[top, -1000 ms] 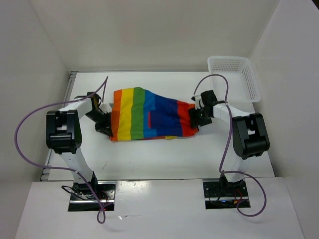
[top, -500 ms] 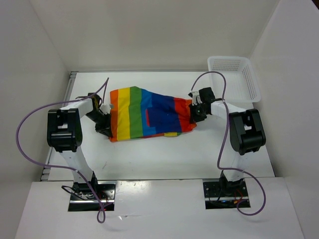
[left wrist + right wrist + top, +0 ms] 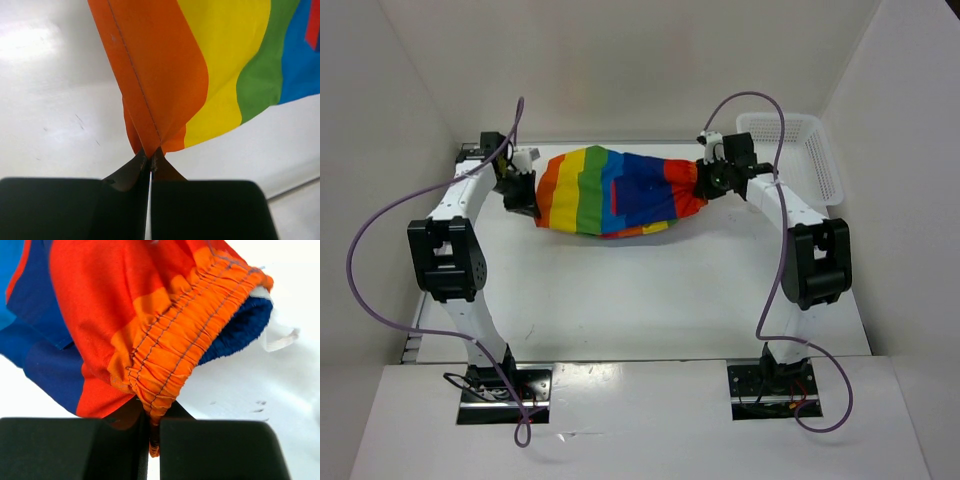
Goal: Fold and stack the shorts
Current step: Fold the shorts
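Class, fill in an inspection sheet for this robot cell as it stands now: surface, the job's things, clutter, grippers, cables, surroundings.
Surface: white table, a few faint scuff marks.
Job's things: rainbow-striped shorts stretched between the two grippers, sagging in the middle, not folded.
Clutter: white mesh basket at the far right corner.
Grippers: left gripper shut on the orange hem; right gripper shut on the orange elastic waistband.
Cables: one purple cable loops wide of the left arm; another runs along the right arm.
Surroundings: plain white walls on three sides; nothing else seen.
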Controlling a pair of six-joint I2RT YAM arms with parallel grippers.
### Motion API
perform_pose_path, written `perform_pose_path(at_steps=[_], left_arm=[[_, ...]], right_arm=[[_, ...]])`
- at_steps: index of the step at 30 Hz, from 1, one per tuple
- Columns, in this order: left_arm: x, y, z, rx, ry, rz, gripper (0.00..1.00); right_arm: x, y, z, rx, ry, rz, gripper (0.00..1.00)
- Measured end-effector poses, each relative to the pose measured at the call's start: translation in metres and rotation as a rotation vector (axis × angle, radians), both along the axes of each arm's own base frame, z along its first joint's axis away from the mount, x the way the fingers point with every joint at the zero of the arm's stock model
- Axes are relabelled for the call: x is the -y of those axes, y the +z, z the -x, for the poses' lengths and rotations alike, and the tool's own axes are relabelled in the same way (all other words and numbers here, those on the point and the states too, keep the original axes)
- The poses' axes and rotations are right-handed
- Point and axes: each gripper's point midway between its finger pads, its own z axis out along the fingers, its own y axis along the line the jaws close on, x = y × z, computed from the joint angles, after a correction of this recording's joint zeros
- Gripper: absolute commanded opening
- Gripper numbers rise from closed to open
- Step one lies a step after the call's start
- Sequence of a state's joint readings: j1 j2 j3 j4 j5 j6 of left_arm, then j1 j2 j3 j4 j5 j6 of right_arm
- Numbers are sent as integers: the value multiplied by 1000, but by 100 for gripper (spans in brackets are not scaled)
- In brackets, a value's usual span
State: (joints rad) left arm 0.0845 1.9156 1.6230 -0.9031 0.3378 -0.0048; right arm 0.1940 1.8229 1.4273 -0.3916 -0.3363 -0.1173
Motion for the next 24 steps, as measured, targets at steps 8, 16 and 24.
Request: perform_pose_path(at_steps=[8, 16, 24], left_arm=[[-3, 69, -40, 190, -1, -4, 0], [-22, 145, -35, 388, 37, 10, 0], [-1, 68, 14, 191, 8, 60, 5]], right_arm=[[-11, 76, -28, 142, 26, -53, 0], [-9, 166, -37, 332, 43, -100, 0], [17, 50, 43, 112, 100, 52, 0]])
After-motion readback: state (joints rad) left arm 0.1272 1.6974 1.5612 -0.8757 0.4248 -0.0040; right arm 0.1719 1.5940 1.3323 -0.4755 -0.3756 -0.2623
